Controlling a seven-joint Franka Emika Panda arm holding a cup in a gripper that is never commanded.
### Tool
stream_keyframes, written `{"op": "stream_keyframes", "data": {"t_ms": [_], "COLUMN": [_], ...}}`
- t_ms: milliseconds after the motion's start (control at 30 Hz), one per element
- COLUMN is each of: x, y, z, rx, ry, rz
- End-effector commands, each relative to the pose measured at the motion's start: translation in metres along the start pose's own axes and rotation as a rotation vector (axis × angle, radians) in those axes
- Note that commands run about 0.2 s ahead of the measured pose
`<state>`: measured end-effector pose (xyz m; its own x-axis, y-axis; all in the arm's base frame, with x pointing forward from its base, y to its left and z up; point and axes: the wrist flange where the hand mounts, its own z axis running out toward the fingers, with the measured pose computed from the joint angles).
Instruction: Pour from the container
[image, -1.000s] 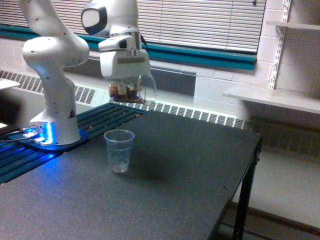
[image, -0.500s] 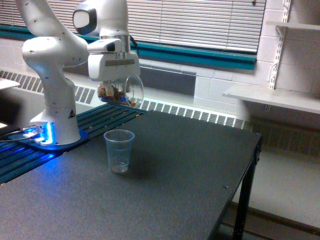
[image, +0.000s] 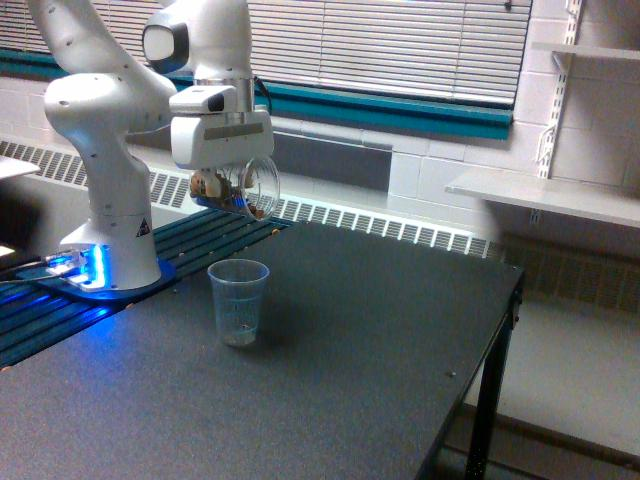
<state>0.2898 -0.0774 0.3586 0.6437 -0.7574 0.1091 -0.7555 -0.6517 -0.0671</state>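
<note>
The container (image: 243, 188), a clear rounded jar with brown lumps inside, hangs tipped on its side in the air at about 12 o'clock from the plastic cup (image: 238, 301), mouth facing 3 o'clock. The tool (image: 228, 178) clamps it from above, the white arm bent over the desk (image: 330, 370).

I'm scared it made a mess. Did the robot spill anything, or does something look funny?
No spill shows on the table. The plastic cup stands upright and looks about empty. The one odd-looking thing is the jar: the gripper holds it tipped sideways in the air, brown bits inside, but that fits pouring.
</note>
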Motion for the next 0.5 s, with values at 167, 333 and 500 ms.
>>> {"op": "stream_keyframes", "data": {"t_ms": [167, 333, 500], "x": [-0.010, -0.008, -0.007], "y": [0.010, 0.015, 0.019], "z": [0.012, 0.015, 0.019], "rx": [-0.033, -0.046, -0.062], "ry": [-0.052, -0.063, -0.074], "rz": [-0.004, 0.014, 0.022]}}
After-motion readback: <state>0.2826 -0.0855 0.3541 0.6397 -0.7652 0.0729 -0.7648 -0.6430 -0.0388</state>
